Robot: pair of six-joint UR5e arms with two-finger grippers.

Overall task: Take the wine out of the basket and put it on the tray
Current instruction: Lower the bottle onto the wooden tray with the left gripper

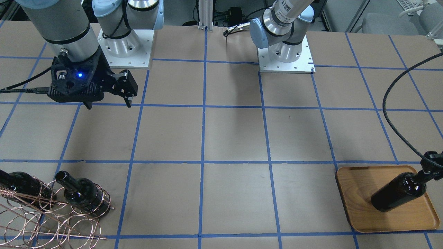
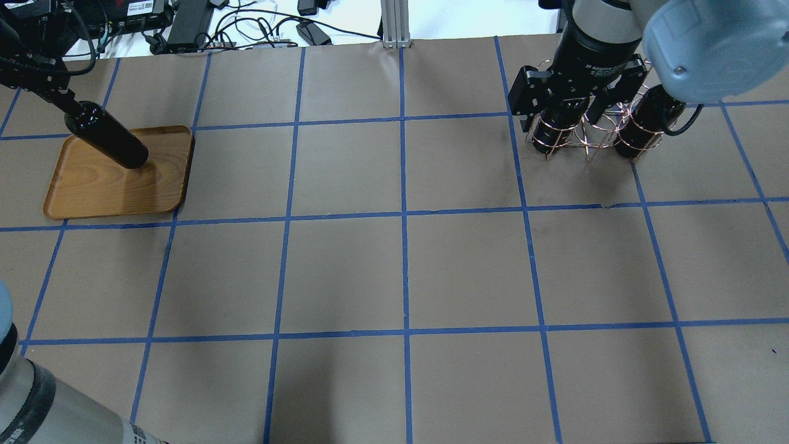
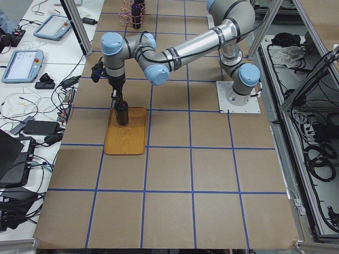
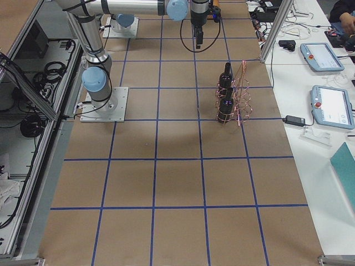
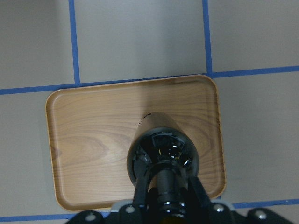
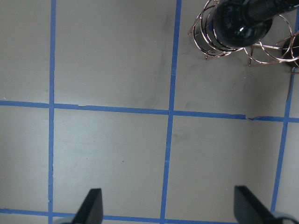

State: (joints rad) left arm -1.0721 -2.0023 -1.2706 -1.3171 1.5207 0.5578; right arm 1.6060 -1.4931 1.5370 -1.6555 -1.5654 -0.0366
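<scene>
My left gripper is shut on the neck of a black wine bottle and holds it upright on the wooden tray. Its base is at the tray's surface. The same bottle, tray and gripper show in the front view. My right gripper is open and empty, raised above the table on the robot's side of the copper wire basket. Two more black bottles stand in the basket's loops. The right wrist view shows one of them.
Brown paper with blue tape grid lines covers the table. The tray lies at the far left and the basket at the far right. A black cable hangs above the table near the tray.
</scene>
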